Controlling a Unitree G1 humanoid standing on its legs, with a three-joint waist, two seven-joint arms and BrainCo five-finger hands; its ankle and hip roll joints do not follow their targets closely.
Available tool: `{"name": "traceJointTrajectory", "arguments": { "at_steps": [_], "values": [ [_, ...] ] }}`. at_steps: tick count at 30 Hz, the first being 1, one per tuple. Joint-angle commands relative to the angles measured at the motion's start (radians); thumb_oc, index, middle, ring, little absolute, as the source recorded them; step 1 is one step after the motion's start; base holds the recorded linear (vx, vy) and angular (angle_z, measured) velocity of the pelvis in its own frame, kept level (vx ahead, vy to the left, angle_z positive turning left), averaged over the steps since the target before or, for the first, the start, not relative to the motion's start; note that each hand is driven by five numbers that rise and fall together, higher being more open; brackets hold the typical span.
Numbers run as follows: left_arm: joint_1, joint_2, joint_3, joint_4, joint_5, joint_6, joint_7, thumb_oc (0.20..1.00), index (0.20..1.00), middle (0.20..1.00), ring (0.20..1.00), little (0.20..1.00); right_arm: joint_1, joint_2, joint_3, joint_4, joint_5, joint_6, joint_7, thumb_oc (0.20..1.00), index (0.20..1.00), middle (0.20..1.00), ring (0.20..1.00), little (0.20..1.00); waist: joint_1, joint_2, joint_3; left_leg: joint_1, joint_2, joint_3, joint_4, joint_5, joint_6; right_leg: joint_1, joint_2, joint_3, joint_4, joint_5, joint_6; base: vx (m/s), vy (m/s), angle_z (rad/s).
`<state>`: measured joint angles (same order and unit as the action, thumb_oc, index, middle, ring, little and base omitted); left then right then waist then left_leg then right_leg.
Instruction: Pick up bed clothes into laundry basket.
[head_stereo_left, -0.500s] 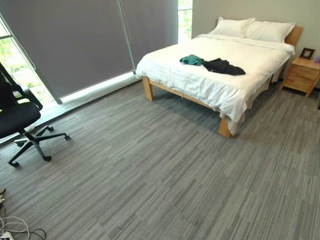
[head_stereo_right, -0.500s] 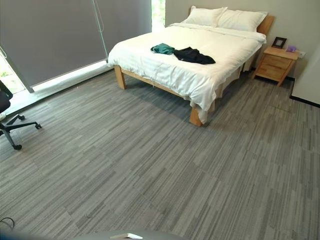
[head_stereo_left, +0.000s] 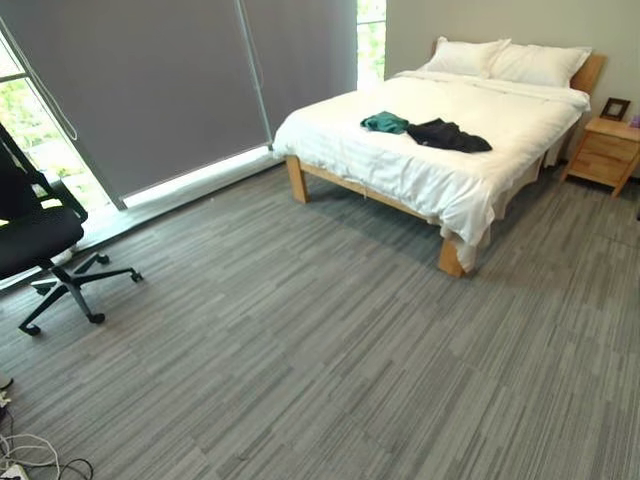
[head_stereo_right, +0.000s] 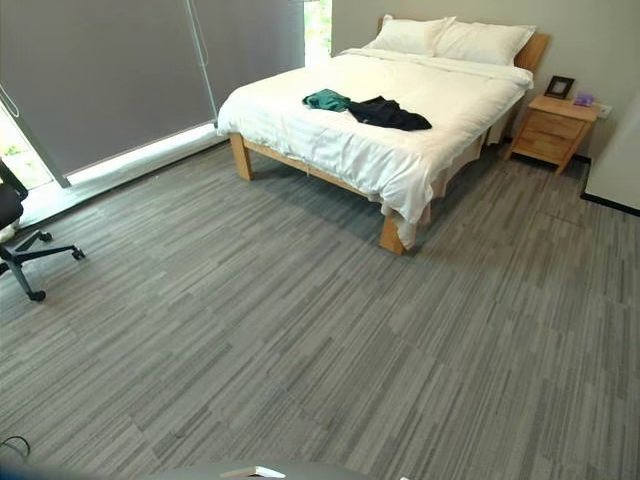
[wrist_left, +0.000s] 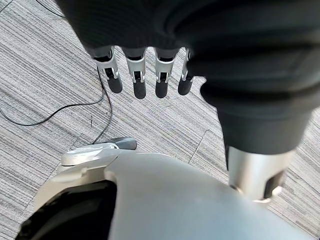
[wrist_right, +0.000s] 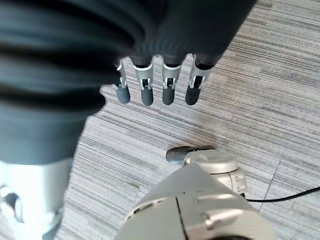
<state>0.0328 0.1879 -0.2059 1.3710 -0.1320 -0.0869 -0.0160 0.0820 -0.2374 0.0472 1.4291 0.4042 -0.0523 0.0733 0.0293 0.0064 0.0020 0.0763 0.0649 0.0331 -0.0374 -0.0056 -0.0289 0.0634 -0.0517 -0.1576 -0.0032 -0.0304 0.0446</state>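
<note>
Grey striped carpet floor (head_stereo_left: 330, 350) runs across the left eye view up to a wooden-framed bed under a white duvet (head_stereo_left: 440, 175). On the duvet lie the task's clothes: a crumpled teal-green garment (head_stereo_left: 384, 122) touching a spread black garment (head_stereo_left: 449, 135), both well apart from either hand and far ahead of them. Against half a second ago the whole picture has slid a touch, so I judge the head has moved and the clothes have not; the task is at its approach stage, nothing picked up yet.

From the right eye the same bed appears, with a small wooden nightstand (head_stereo_right: 552, 128) beyond it carrying a dark picture frame (head_stereo_right: 558, 86) (too small to read anything on it), and a black office chair (head_stereo_right: 18, 250) off toward the left hand's side. No writing or label is legible here.

Seen from the left wrist, the left hand (wrist_left: 136, 75) hangs over the carpet, fingers straight and relaxed, holding nothing.

Seen from the right wrist, the right hand (wrist_right: 146, 82) is likewise slack and empty, fingers pointing down at bare carpet. Where the basket stands I cannot tell.
</note>
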Motion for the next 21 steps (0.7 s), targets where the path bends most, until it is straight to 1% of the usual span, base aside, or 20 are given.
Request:
{"name": "traceJointTrajectory", "arguments": {
  "at_steps": [1,2,3,4,5,8,13,17,19,21],
  "values": [
    [-0.071,0.010,0.051,0.086,0.022,-0.006,-0.003,1.000,1.000,1.000,1.000,1.000,-0.084,-0.007,0.010,0.055,0.022,0.004,-0.006,1.000,1.000,1.000,1.000,1.000,0.004,-0.061,0.015,0.013,-0.034,-0.037,-0.045,0.019,0.001,0.055,-0.033,-0.026,-0.084,0.047,0.070,0.04,0.021,0.00],
    [-0.117,0.045,0.049,0.060,-0.004,0.000,-0.013,1.000,1.000,1.000,1.000,1.000,-0.154,-0.038,0.080,0.014,-0.091,0.008,-0.019,1.000,1.000,1.000,1.000,1.000,0.008,-0.058,0.007,0.015,-0.032,-0.035,-0.046,0.020,-0.001,0.056,-0.031,-0.024,-0.084,0.047,0.070,0.00,0.000,0.00],
    [-0.168,0.077,0.028,-0.014,-0.019,-0.005,-0.004,1.000,1.000,1.000,1.000,1.000,-0.206,-0.064,0.139,-0.084,-0.160,0.007,-0.032,1.000,1.000,1.000,1.000,1.000,0.008,-0.056,0.011,0.015,-0.030,-0.035,-0.045,0.021,-0.002,0.054,-0.030,-0.021,-0.084,0.049,0.069,-0.06,0.038,-0.05],
    [-0.080,0.230,0.021,-0.680,-0.023,0.008,-0.007,1.000,1.000,1.000,1.000,1.000,-0.142,-0.179,0.108,-0.698,-0.212,0.020,-0.043,1.000,1.000,1.000,1.000,1.000,-0.002,-0.049,0.036,0.006,-0.030,-0.028,-0.038,0.031,0.000,0.043,-0.029,-0.013,-0.082,0.058,0.075,-0.06,0.023,-0.09],
    [-0.053,0.239,0.038,-0.739,-0.030,0.009,-0.010,1.000,1.000,1.000,1.000,1.000,-0.125,-0.183,0.093,-0.752,-0.209,0.021,-0.038,1.000,1.000,1.000,1.000,1.000,-0.003,-0.048,0.035,0.009,-0.030,-0.029,-0.039,0.025,0.000,0.045,-0.029,-0.013,-0.081,0.052,0.076,-0.05,0.020,0.06],
    [-0.017,0.234,0.069,-0.836,-0.051,0.009,-0.002,1.000,1.000,1.000,1.000,1.000,-0.098,-0.178,0.069,-0.838,-0.195,0.021,-0.027,1.000,1.000,1.000,1.000,1.000,-0.001,-0.049,0.036,0.009,-0.032,-0.031,-0.038,0.023,0.001,0.048,-0.031,-0.014,-0.081,0.050,0.077,0.01,0.005,-0.13],
    [0.005,0.209,0.092,-0.886,-0.088,0.007,0.012,1.000,1.000,1.000,1.000,1.000,-0.067,-0.163,0.055,-0.944,-0.177,0.018,-0.022,1.000,1.000,1.000,1.000,1.000,0.000,-0.050,0.039,0.013,-0.035,-0.028,-0.039,0.019,0.002,0.052,-0.034,-0.016,-0.082,0.049,0.078,0.00,0.003,0.00],
    [0.028,0.194,0.113,-0.970,-0.116,-0.014,0.031,1.000,1.000,1.000,1.000,1.000,-0.026,-0.139,0.035,-1.044,-0.107,-0.024,-0.022,1.000,1.000,1.000,1.000,1.000,0.002,-0.048,0.044,0.016,-0.036,-0.028,-0.041,0.016,0.004,0.057,-0.037,-0.017,-0.083,0.045,0.079,0.01,0.008,-0.10],
    [0.037,0.182,0.131,-1.005,-0.150,-0.028,0.052,1.000,1.000,1.000,1.000,1.000,-0.003,-0.127,0.028,-1.097,-0.091,-0.047,-0.022,1.000,1.000,1.000,1.000,1.000,0.002,-0.049,0.047,0.019,-0.037,-0.027,-0.042,0.015,0.004,0.059,-0.039,-0.016,-0.084,0.044,0.079,0.00,0.000,0.00],
    [0.034,0.179,0.133,-0.999,-0.152,-0.032,0.060,1.000,1.000,1.000,1.000,1.000,0.001,-0.125,0.036,-1.109,-0.103,-0.051,-0.018,1.000,1.000,1.000,1.000,1.000,0.001,-0.049,0.049,0.020,-0.038,-0.025,-0.043,0.014,0.005,0.058,-0.039,-0.014,-0.084,0.044,0.079,0.00,0.000,0.02]
  ]
}}
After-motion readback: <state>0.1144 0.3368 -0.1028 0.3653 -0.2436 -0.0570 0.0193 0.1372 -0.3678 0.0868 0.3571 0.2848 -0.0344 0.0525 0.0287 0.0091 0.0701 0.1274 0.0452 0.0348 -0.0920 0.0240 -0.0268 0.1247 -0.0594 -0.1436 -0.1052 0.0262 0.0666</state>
